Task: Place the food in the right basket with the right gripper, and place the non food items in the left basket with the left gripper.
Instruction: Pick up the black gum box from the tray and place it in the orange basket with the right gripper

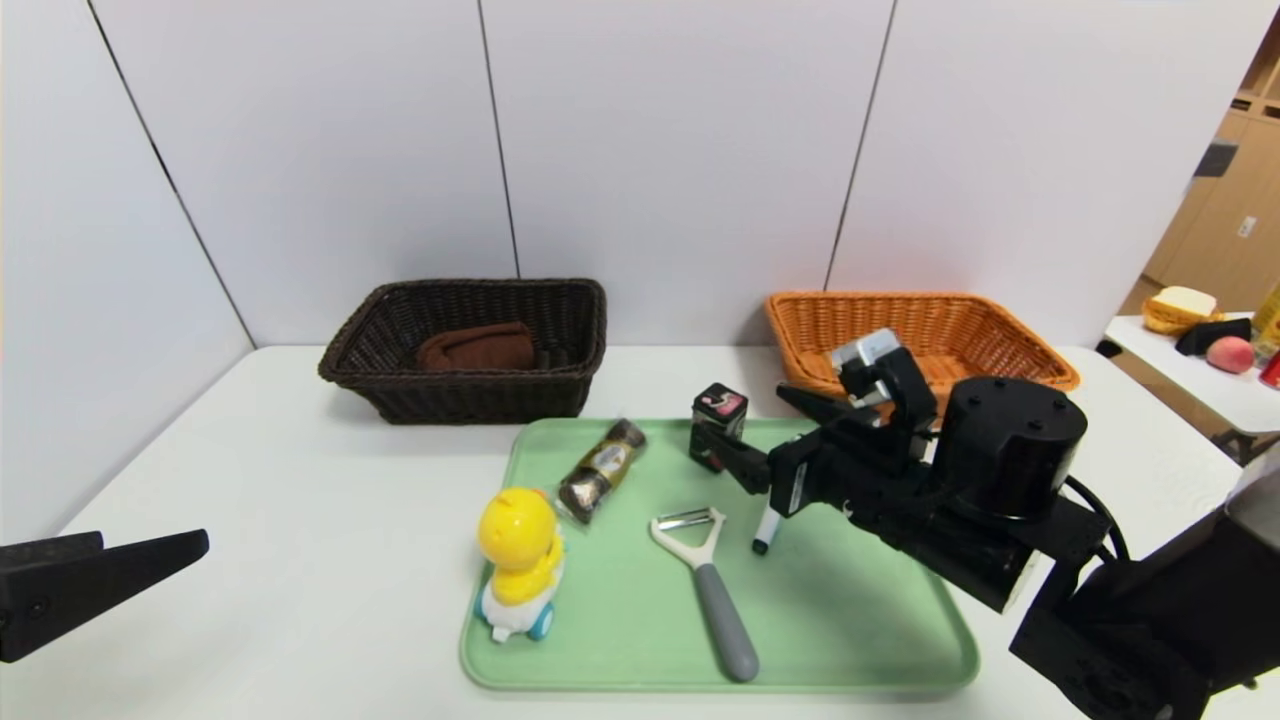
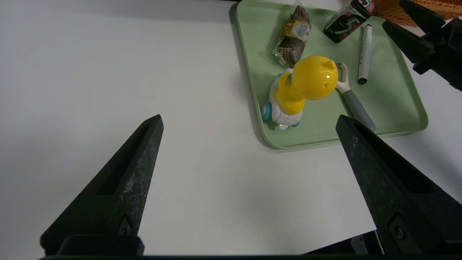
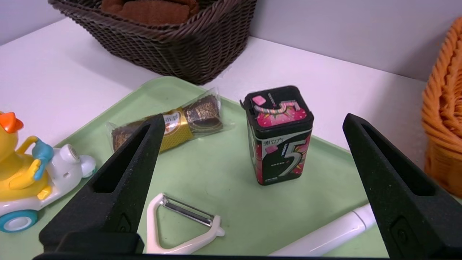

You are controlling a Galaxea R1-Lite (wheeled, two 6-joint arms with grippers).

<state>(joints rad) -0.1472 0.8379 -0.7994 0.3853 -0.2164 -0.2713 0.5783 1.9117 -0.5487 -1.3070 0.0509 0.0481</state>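
Note:
A green tray point(image 1: 850, 620) holds a black-and-pink gum box point(image 1: 718, 415), a wrapped chocolate pack point(image 1: 602, 468), a yellow duck toy point(image 1: 520, 560), a white peeler with a grey handle point(image 1: 705, 580) and a white marker point(image 1: 765, 525). My right gripper point(image 1: 750, 420) is open and empty, just right of the upright gum box; in the right wrist view the box point(image 3: 279, 144) stands ahead between my open fingers point(image 3: 119, 180). My left gripper point(image 1: 150, 540) is open and empty, low over the table at the front left, away from the tray point(image 2: 397, 108).
A dark brown basket point(image 1: 470, 395) holding a brown item point(image 1: 478, 348) stands at the back left. An orange basket point(image 1: 1000, 340) stands at the back right, behind my right arm. A side table point(image 1: 1190, 375) with food lies far right.

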